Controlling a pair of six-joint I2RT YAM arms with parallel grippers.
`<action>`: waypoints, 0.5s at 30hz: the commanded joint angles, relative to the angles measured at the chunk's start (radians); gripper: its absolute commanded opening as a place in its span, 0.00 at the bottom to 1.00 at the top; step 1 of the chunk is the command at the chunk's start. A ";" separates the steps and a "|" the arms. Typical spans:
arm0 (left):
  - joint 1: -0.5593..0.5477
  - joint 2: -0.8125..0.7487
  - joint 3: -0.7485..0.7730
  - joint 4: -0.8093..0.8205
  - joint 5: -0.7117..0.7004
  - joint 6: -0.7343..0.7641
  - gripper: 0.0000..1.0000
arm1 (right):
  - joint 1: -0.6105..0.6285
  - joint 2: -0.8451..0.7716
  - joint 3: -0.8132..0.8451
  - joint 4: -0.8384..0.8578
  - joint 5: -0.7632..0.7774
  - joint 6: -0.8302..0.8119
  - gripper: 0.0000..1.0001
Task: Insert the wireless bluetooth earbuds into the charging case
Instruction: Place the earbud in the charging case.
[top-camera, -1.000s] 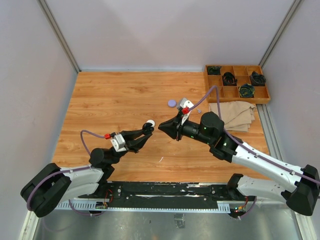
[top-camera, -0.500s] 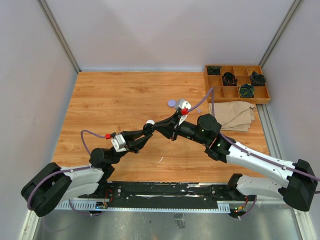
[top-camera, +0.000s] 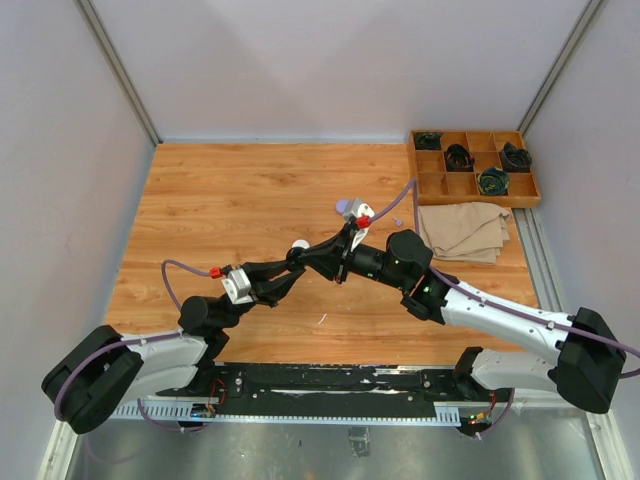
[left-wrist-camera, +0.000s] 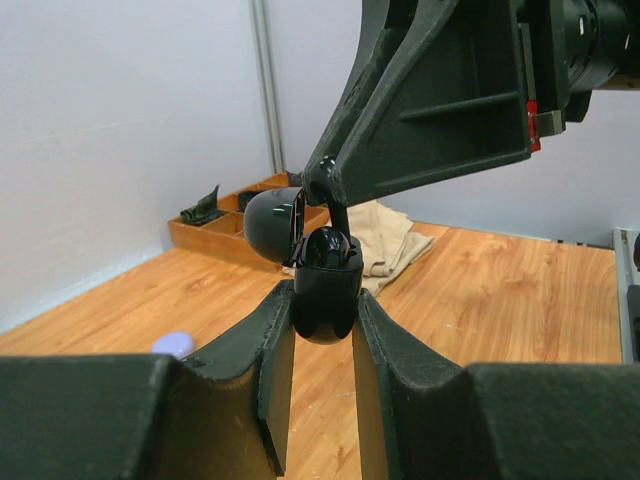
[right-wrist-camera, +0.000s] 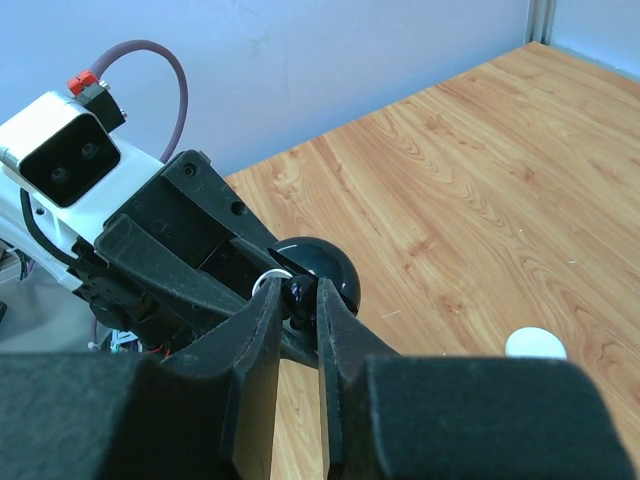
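- Right up close in the left wrist view, the left tool (left-wrist-camera: 322, 312) is clenched on a black charging case (left-wrist-camera: 325, 290). The case stands upright between both fingers, its lid (left-wrist-camera: 268, 225) swung open to the left.
- Same view, just above: the right tool comes down with its tip at the case's open mouth. A thin dark stem pokes out under that tip, but what it grips is hard to read from here.
- The right wrist view settles it! The right tool (right-wrist-camera: 298, 293) is pinched tight on a tiny black earbud (right-wrist-camera: 299, 290), poised right at the glossy case. Whether it touches or sits just above, I cannot tell.
- From the top, the two tools meet tip to tip over the middle of the tabletop (top-camera: 220, 200). Case and earbud are lost among the black fingers there.
- Just beyond that meeting point, a white round case (top-camera: 300, 244) lies on the wood. The right wrist camera catches it too, low at its right edge.
- Further back sits a lilac round case (top-camera: 345, 207), close by the right arm's wrist. The left wrist view shows it low on the left.
- Off to the right lies a folded beige cloth (top-camera: 465, 230).
- In the far right corner is a wooden tray (top-camera: 436, 184) with dividers. Four of its compartments each hold dark coiled bundles (top-camera: 492, 180), too small to name.
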 joint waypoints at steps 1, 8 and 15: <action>0.003 -0.016 -0.096 0.091 0.000 -0.004 0.00 | 0.022 0.007 -0.026 0.077 -0.020 0.030 0.12; 0.003 -0.017 -0.100 0.106 -0.005 -0.010 0.00 | 0.022 -0.005 -0.049 0.083 0.003 0.024 0.12; 0.003 -0.017 -0.107 0.121 -0.019 -0.015 0.00 | 0.023 -0.009 -0.060 0.082 0.005 0.029 0.12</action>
